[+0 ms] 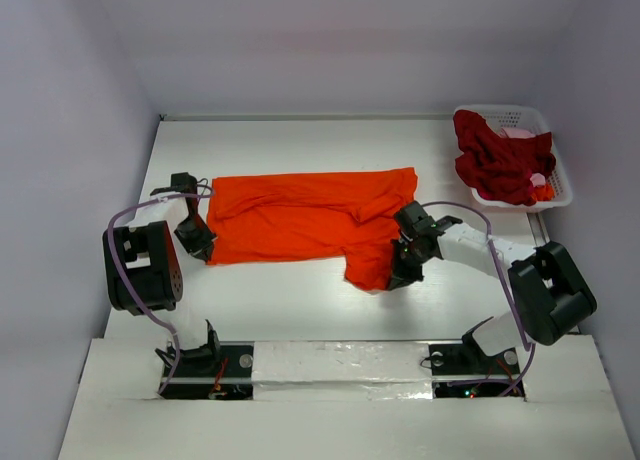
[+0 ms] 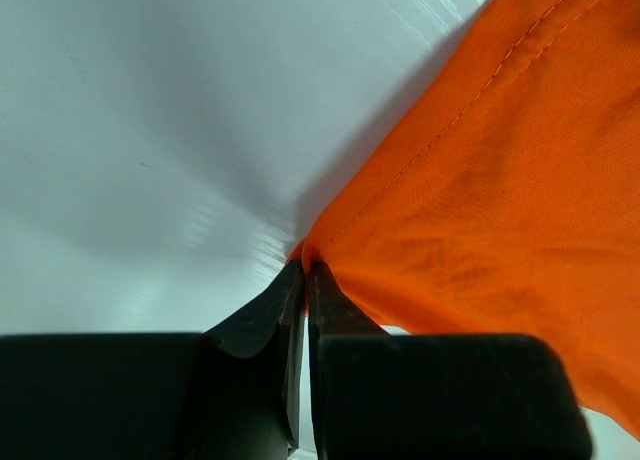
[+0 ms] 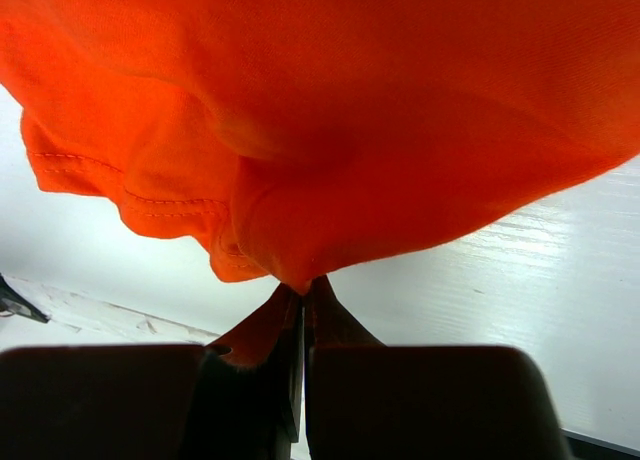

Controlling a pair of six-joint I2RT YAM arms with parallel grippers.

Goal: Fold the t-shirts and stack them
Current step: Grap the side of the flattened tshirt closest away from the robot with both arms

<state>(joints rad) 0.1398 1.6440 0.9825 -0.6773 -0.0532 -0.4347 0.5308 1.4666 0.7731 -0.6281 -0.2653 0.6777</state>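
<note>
Nearest, the left gripper [image 2: 303,272] and right gripper [image 3: 303,288] each pinch fully closed on the near edge of the orange t-shirt [image 1: 300,215], spread mid-table, likely to fold it together; beyond, the crimson t-shirt [image 1: 500,160] sits heaped in the basket [image 1: 556,194]

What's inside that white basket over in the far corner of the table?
A crumpled dark crimson t-shirt fills most of the white basket, with a bit of pink cloth peeking out beside it. Whatever lies underneath that heap, and the basket's floor, is covered.
</note>
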